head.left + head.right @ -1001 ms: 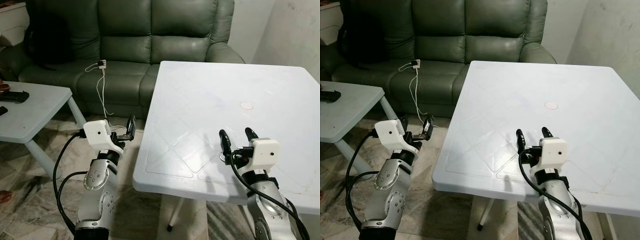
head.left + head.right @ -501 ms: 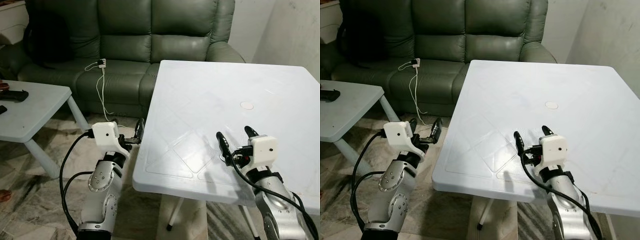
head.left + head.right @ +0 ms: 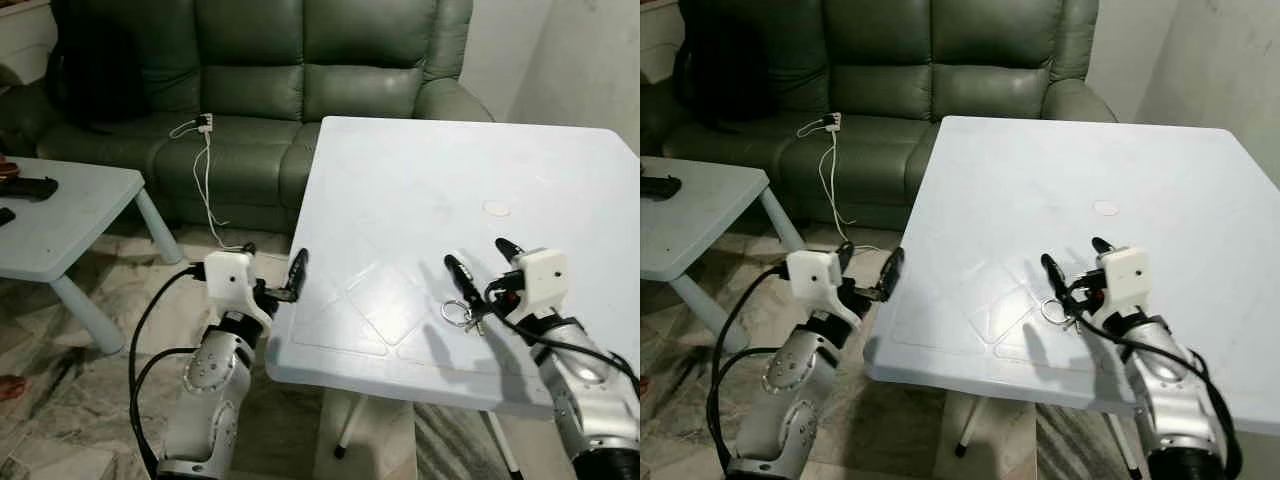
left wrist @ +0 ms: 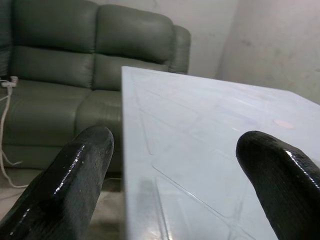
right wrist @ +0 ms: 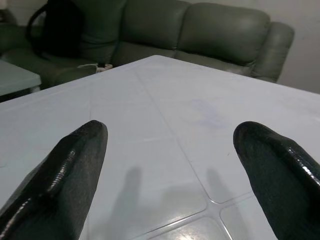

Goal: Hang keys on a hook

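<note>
A small bunch of keys on a metal ring (image 3: 458,313) lies on the white table (image 3: 400,170) near its front edge. My right gripper (image 3: 476,253) hovers just above and behind the keys, open, with nothing between its fingers (image 5: 75,160). The keys rest under its left finger and its wrist, close to both. My left gripper (image 3: 274,252) is held at the table's left edge, also open and holding nothing. In the left wrist view one finger (image 4: 80,170) is off the table and the other (image 4: 275,170) is over it.
A green leather sofa (image 3: 260,80) stands behind the table with a white charger and cable (image 3: 205,130) on its seat. A low pale table (image 3: 50,215) holding dark items sits at the left. A small round mark (image 3: 496,208) is on the tabletop. The floor is tiled.
My left gripper has swung right from beside the table to its left edge. The right gripper has shifted slightly right and forward, and the keys now show beneath it.
</note>
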`<state>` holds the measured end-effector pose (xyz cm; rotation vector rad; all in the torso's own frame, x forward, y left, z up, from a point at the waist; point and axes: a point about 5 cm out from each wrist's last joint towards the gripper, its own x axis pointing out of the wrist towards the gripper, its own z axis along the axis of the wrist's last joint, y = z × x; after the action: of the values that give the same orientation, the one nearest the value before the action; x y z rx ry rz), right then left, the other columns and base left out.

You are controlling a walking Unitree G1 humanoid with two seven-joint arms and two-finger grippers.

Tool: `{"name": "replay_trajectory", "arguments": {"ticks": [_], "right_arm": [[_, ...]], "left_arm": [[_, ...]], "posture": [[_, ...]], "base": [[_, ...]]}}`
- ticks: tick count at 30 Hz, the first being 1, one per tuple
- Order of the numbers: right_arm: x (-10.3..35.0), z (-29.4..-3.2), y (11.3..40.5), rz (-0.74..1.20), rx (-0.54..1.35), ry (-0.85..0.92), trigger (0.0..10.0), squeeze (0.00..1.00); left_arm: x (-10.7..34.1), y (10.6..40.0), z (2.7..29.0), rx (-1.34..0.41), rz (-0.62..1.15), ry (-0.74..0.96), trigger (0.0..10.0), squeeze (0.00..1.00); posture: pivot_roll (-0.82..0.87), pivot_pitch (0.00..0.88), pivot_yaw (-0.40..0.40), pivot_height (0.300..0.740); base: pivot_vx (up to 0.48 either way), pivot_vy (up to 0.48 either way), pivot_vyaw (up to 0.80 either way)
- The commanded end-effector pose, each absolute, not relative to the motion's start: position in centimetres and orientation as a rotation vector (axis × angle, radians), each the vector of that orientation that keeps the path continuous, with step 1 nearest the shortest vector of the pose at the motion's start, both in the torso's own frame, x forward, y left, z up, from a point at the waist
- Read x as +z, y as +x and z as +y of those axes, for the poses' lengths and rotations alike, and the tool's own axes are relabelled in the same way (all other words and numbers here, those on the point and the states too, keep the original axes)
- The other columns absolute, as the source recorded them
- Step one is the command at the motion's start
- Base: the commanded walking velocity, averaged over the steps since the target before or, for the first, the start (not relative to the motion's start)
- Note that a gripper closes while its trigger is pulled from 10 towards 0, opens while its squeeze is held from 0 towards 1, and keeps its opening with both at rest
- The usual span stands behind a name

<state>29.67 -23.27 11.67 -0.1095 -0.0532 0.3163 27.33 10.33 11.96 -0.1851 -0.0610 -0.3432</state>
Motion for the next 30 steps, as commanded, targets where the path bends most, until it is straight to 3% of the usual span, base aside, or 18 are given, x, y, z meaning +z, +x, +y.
{"name": "replay_trajectory", "arguments": {"ticks": [1, 30], "right_arm": [[11.9, -23.9, 29.9, -0.049, 0.33, -0.101, 10.0, 0.0], [10.1, -26.6, 29.6, 0.109, 0.55, -0.172, 10.0, 0.0]], "left_arm": [[12.4, 27.1, 10.0, -0.37, -0.073, -0.174, 10.0, 0.0], [12.1, 26.0, 8.1, -0.512, -0.026, -0.167, 10.0, 0.0]], "posture": [[-0.03, 0.026, -0.014, 0.74], [-0.03, 0.033, -0.001, 0.74]], "base": [[0.0, 0.0, 0.0], [0.0, 0.0, 0.0]]}}
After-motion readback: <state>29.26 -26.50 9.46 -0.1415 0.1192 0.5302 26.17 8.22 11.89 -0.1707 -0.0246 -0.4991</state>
